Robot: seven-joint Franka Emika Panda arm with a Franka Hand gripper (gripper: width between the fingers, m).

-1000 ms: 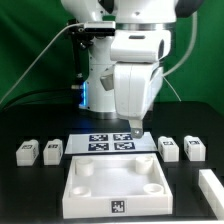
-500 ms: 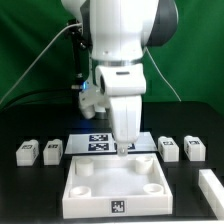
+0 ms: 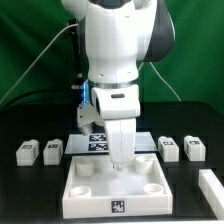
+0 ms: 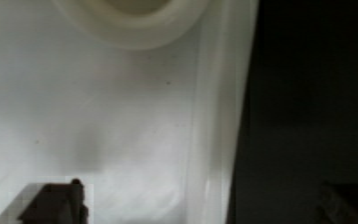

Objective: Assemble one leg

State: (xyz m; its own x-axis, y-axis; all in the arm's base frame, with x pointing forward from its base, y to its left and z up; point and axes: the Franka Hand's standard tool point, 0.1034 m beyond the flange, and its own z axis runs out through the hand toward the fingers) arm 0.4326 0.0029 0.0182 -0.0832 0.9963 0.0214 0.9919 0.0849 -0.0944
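Four legs lie on the black table. Two are at the exterior view's left (image 3: 27, 152) (image 3: 52, 150) and two at its right (image 3: 169, 147) (image 3: 194, 148), each a small white block with a marker tag. My gripper (image 3: 121, 160) is far from all of them, low over the back wall of the large white tray-like piece (image 3: 100, 197). In the wrist view the gripper (image 4: 197, 206) is open, with one dark fingertip (image 4: 51, 204) over the white piece. The piece's wall (image 4: 226, 120) runs between the jaws and a round corner socket (image 4: 144, 20) shows. Nothing is held.
The marker board (image 3: 97, 144) lies behind the tray-like piece, partly hidden by the arm. Another white block (image 3: 212, 184) lies at the front on the exterior view's right. The black table (image 4: 318, 100) shows beside the piece's wall.
The arm has swung toward the exterior view's left and come down, from above the marker board to the back wall of the tray-like piece. The legs have not moved.
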